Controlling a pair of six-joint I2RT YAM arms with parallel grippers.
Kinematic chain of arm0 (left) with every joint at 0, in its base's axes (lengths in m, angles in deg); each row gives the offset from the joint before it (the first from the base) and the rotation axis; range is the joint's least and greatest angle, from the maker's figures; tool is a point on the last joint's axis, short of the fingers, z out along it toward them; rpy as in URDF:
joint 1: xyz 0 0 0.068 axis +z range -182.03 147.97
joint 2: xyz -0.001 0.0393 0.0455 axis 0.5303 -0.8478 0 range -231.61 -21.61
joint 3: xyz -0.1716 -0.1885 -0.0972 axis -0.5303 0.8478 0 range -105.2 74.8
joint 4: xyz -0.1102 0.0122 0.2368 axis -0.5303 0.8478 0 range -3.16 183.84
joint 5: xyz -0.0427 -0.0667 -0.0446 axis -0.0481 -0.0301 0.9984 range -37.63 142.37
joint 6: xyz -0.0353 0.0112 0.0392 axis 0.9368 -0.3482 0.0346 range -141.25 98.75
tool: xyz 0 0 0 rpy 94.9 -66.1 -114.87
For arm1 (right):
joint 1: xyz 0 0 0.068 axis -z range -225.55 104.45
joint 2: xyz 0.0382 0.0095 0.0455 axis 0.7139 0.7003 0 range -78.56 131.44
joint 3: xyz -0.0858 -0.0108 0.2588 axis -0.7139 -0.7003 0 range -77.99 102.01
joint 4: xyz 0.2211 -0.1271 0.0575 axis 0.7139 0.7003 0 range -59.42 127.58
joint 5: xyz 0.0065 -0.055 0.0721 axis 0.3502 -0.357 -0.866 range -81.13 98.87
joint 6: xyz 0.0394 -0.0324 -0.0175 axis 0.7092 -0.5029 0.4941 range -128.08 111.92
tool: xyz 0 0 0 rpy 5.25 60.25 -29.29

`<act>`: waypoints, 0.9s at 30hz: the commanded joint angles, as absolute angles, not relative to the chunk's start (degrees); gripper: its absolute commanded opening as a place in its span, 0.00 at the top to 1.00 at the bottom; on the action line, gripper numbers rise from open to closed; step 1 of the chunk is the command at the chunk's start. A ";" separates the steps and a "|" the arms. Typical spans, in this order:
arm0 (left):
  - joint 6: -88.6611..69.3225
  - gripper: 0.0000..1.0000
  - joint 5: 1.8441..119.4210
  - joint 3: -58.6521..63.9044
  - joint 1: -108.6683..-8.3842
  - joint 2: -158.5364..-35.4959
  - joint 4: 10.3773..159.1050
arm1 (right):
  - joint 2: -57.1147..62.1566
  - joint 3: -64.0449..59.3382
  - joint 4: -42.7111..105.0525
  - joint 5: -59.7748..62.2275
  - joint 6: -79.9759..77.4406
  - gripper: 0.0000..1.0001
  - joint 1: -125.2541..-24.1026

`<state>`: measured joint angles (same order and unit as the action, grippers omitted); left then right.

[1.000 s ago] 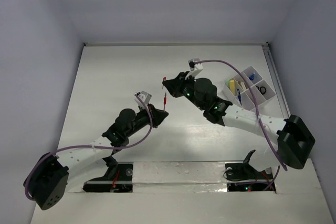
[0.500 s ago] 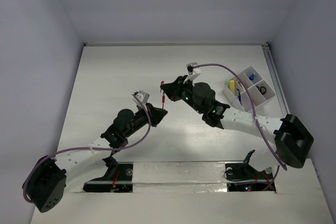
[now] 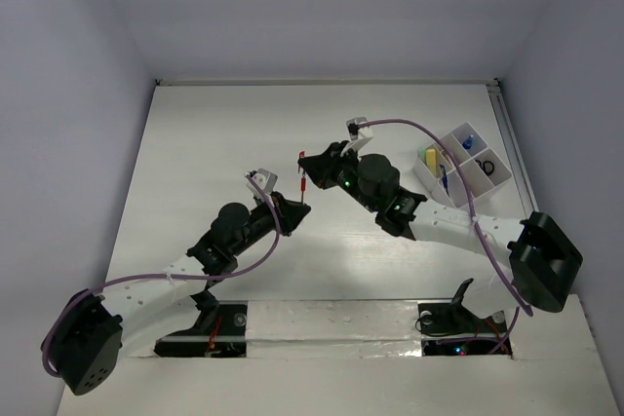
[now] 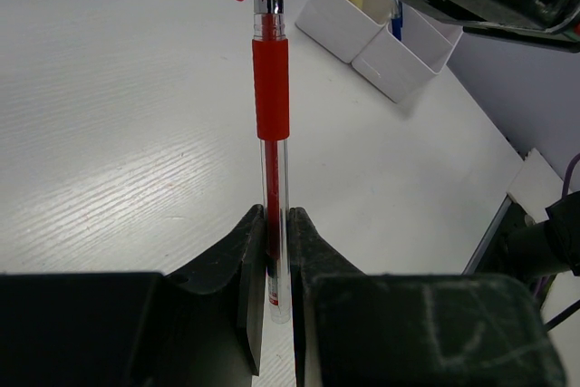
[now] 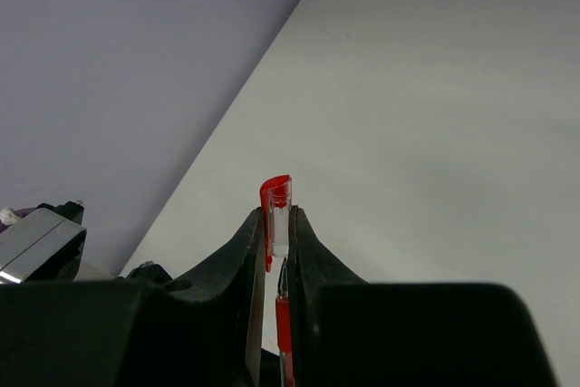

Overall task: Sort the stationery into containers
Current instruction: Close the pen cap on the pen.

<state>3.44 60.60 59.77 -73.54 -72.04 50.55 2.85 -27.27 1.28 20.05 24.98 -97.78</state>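
Observation:
A red pen (image 4: 272, 97) with a clear barrel and red grip is clamped at its back end in my left gripper (image 4: 272, 219), which is shut on it. Its metal tip points up at the pen cap (image 5: 279, 206), clear with a red clip, pinched in my shut right gripper (image 5: 277, 219). The tip sits just under the cap's mouth, apart from it. From above, pen (image 3: 305, 187) and cap (image 3: 303, 155) meet over the table's middle, between left gripper (image 3: 297, 209) and right gripper (image 3: 306, 161). The white organiser tray (image 3: 475, 157) stands at the right.
The tray's compartments hold a yellow marker (image 3: 429, 156), a blue item (image 3: 468, 141) and black scissors (image 3: 487, 170). In the left wrist view the tray (image 4: 381, 52) lies beyond the pen to the right. Walls close the table at back and sides.
My right gripper has shifted a little left and down with the cap, closer to the pen tip. My left gripper with the pen has barely moved.

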 commanded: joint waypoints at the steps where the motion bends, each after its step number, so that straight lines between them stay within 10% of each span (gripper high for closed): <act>1: 3.18 1.00 59.67 57.92 -73.42 -70.65 48.35 | 2.04 -28.15 -3.00 20.56 25.32 1.00 -98.37; 27: 3.18 1.00 60.99 57.83 -73.42 -71.27 47.82 | -0.16 -27.63 -1.25 21.88 22.86 1.00 -98.37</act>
